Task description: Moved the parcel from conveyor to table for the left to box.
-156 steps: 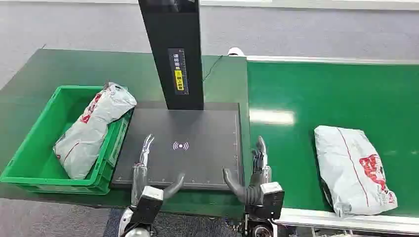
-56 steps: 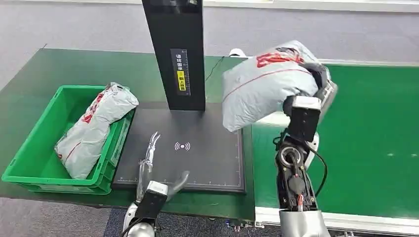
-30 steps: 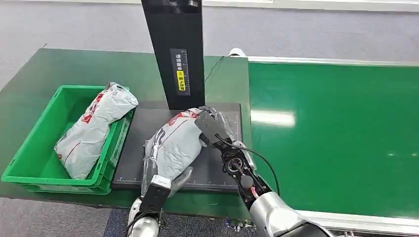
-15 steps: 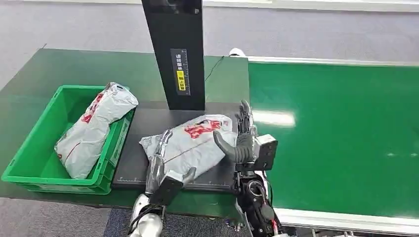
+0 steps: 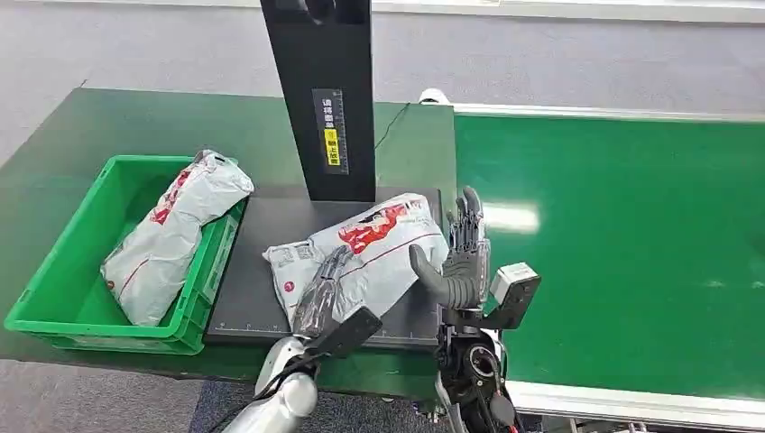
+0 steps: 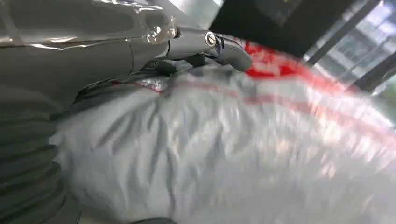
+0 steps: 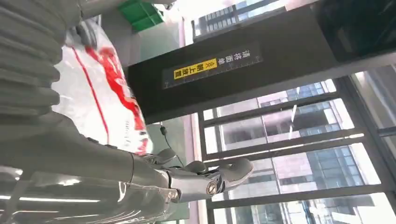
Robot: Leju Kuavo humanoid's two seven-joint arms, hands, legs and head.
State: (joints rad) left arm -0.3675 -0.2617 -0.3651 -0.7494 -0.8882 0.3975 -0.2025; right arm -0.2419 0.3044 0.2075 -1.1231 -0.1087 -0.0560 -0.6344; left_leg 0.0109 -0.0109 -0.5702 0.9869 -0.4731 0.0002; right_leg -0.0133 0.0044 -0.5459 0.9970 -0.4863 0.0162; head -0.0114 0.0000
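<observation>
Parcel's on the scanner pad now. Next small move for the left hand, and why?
Probably close the left hand on the parcel: its fingers already lie on the near end, the right hand stands open beside it, and the green crate waits to the left.

a dark green table (image 5: 117,122) carries three things directly on its top. a green plastic crate (image 5: 54,271) sits toward its left side, close to the near edge. just beside the crate, touching or nearly touching its right wall, lies a flat black scanning pad (image 5: 271,234) with a small white signal mark, partly covered. a grey parcel with red print (image 5: 379,244) lies on the pad, tilted across its right half. a black upright column (image 5: 327,99) with a yellow label rises from the pad's far edge. a bright green conveyor belt (image 5: 631,234) butts against the table's right side, with a pale metal rail along its near edge.
</observation>
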